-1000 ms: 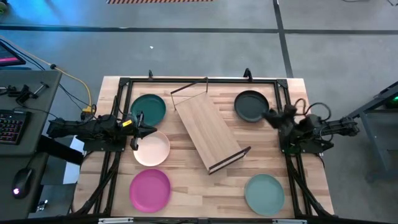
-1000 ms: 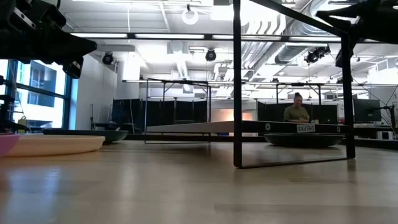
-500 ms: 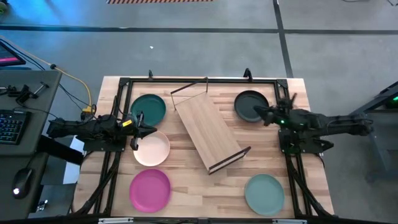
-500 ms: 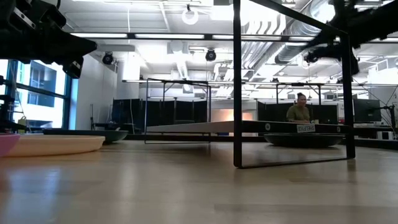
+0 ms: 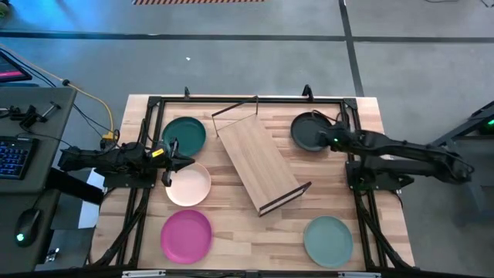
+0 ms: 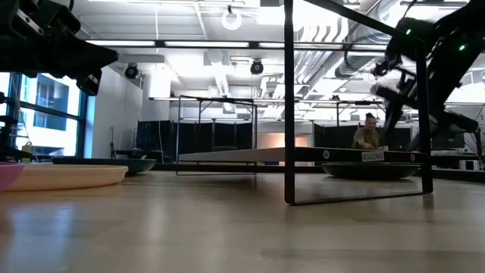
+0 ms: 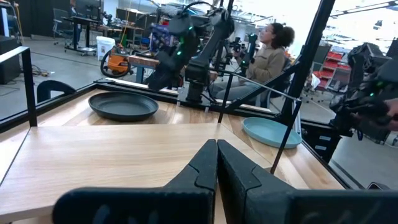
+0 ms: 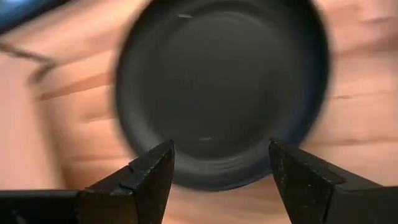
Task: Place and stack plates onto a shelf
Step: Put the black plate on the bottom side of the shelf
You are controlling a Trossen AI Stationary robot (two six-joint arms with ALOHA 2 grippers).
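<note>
Hovering right gripper (image 8: 221,165) (spread, wrist view) over seemingly black plate (image 8: 221,87).

The shelf (image 5: 258,157) lies diagonally mid-table, three plates (image 5: 185,135) on its left and two plates (image 5: 309,131) on its right.

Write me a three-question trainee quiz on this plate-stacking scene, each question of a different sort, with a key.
1. True or false: a plate already lies on the shelf.
2. Which plate is the right gripper over? A) the pink plate B) the black plate C) the pale green plate
3. Fill in: the left gripper sits at the edge of the ____ plate, just below the teal plate.

Key
1. False: the shelf board is bare, and all five plates lie on the table.
2. B: the right wrist view shows the black plate filling the space beyond the open jaws.
3. Cream.
</note>
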